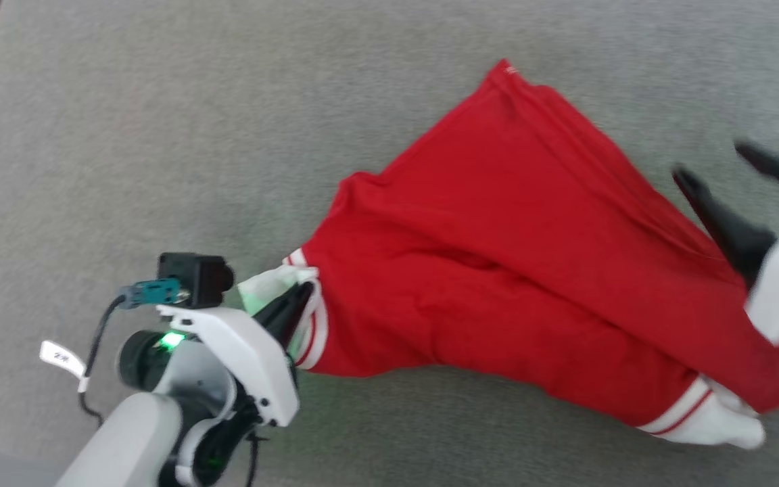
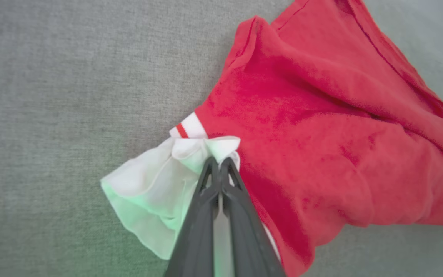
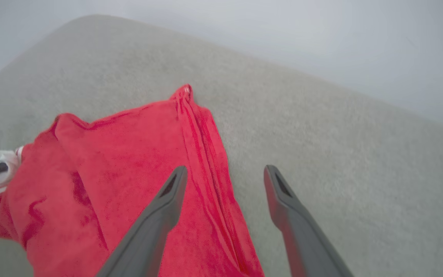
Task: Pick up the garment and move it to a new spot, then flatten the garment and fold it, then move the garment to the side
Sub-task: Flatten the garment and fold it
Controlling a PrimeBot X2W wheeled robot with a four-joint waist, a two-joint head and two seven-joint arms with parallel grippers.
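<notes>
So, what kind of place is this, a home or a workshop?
Probably an indoor robot test area, though I cannot be sure. The garment lies on a wide grey cloth-covered surface, a plain pale backdrop stands beyond its edge, and the left tool pinches a white sleeve.

Soft matt cloth garment [image 1: 498, 270]; coarse grey surface [image 1: 159, 135].

A grey woven surface [image 1: 159, 135] carries the garment [image 1: 498, 270], red with white sleeves, lying rumpled
</notes>
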